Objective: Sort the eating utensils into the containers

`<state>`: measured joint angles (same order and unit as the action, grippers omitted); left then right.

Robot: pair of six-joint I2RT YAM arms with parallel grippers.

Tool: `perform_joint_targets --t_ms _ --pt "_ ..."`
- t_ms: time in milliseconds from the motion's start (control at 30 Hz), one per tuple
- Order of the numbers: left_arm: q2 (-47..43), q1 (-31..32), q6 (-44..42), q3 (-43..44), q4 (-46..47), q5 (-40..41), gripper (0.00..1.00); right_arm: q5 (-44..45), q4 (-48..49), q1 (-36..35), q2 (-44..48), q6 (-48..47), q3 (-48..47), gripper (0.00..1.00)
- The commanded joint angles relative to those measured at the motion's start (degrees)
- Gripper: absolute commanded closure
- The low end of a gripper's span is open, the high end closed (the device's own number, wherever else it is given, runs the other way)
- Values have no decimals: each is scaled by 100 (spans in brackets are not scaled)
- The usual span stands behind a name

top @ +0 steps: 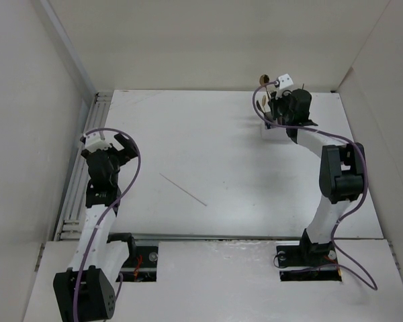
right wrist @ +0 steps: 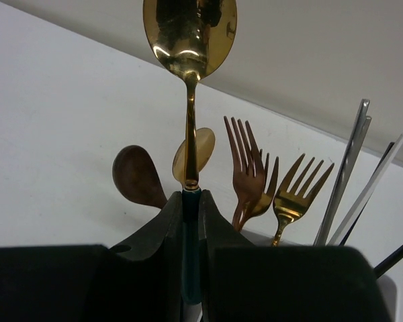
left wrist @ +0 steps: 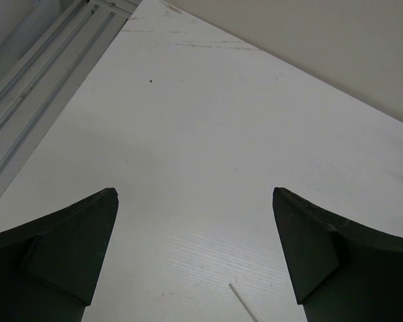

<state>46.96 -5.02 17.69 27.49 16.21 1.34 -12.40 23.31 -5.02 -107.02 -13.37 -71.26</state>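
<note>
My right gripper (right wrist: 190, 204) is shut on the dark green handle of a gold spoon (right wrist: 190, 33), held upright over the white bin (top: 269, 129) at the table's far right. Standing in the bin behind it are a brown spoon (right wrist: 138, 176), a pale gold spoon (right wrist: 203, 149), a copper fork (right wrist: 245, 161), a gold fork (right wrist: 297, 188), and several chopsticks (right wrist: 346, 174). The bin is mostly hidden by the arm. A pale stick (top: 183, 188) lies on the table centre; its tip shows in the left wrist view (left wrist: 242, 302). My left gripper (left wrist: 195, 258) is open and empty above the table's left side.
A metal rail (top: 77, 178) runs along the table's left edge. White walls enclose the table on the left, back and right. Purple cables (top: 131, 176) loop off both arms.
</note>
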Motion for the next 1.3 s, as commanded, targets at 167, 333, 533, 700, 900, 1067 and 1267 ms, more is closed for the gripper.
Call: perform_joint_targets --t_ms 167,333,533,700,900,1067,1267 --pt "-20 -43 59 -226 954 41 1 -236 -890 9 -73 -140 -432 100" --pt "-73 -43 -46 -279 955 243 1 -236 -890 9 -135 -140 -371 100" --pt "-126 -43 -99 -340 902 296 1 -298 -942 9 -196 -140 -371 100" --pt "-126 -43 -47 -340 902 296 1 -377 -1355 9 -328 -140 -616 78" --pt "-126 -43 -99 -288 955 235 1 -377 -1627 62 -197 -18 -801 55" --pt "-178 -43 -99 -288 832 120 1 -316 -1628 9 348 36 -801 52" --pt "-231 -43 -47 -288 831 68 1 -157 -2610 -1155 1166 -350 -809 42"
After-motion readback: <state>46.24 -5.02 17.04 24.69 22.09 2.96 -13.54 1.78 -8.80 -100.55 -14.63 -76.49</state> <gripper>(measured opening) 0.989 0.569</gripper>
